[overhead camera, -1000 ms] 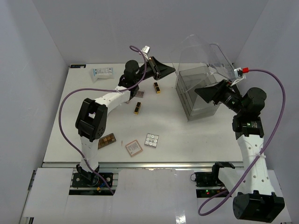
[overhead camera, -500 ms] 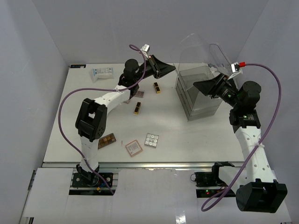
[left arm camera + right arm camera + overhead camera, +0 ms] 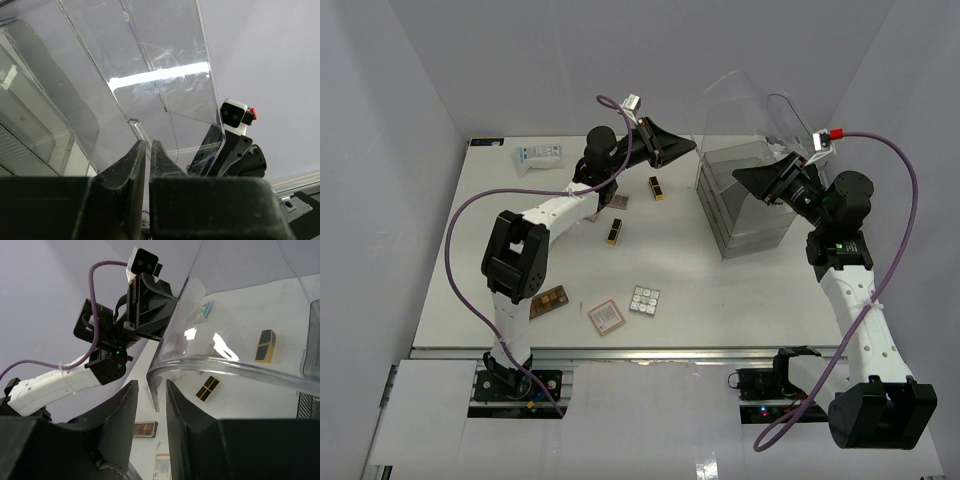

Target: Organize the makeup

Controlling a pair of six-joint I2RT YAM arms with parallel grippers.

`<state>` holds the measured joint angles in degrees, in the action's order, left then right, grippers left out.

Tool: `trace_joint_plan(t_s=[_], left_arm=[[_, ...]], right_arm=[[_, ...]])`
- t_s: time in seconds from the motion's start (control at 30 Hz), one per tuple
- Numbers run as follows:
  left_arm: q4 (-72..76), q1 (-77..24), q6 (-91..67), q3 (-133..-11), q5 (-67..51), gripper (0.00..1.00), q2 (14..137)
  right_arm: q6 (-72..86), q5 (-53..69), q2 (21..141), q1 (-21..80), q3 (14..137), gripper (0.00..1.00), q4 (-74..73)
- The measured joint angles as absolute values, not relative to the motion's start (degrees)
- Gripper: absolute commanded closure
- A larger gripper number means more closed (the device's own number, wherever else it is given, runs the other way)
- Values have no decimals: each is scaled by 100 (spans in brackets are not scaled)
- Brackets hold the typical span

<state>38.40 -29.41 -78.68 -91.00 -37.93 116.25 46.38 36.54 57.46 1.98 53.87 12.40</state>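
Lid (image 3: 165, 60) edge tight in left claw (image 3: 148, 145), rim inside slightly spread right claw (image 3: 151, 385); packet (image 3: 538, 155) print illegible.

Far-left white-blue packet (image 3: 538, 155); nearer, seemingly flat: brown palette (image 3: 550, 300), pinkish compact (image 3: 605, 317), silvery grid palette (image 3: 644, 299).

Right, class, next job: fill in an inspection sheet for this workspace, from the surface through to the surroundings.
Surface: white table, makeup scattered across it.
Job's things: white-blue packet at the far left; a dark-gold piece and a second mid-table; brown palette, pink compact and silvery grid palette near the front. All lie outside the box.
Clutter: clear box, its domed lid standing open.
Grippers: left pincer shut on the lid's edge; right pincer open, jaws either side of the lid's rim.
Cables: purple cable off the left arm, another off the right.
Surroundings: plain pale walls; nothing else seen.
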Motion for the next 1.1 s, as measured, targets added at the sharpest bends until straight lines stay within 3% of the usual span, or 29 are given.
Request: trace_joint_plan(t_s=[0.13, 0.3, 0.5, 0.83, 1.1], left_arm=[[3903, -2941, -7933, -9100, -3798, 91, 11625], [3955, -2941, -7959, -9035, -3806, 59, 11612], [4082, -2848, -8042, -8362, -3989, 37, 11300], [4104, -2062, -7650, -6630, -4181, 33, 10017], [2202, -2075, -5701, -6369, -3665, 33, 9597]], right_arm=[[4703, 3588, 5769, 200, 5387, 73, 1278], [4741, 3524, 5769, 200, 5384, 80, 1350], [4722, 3452, 5769, 200, 5379, 86, 1349], [4691, 3441, 5761, 200, 5365, 89, 1377], [4690, 3444, 5751, 200, 5363, 89, 1390]])
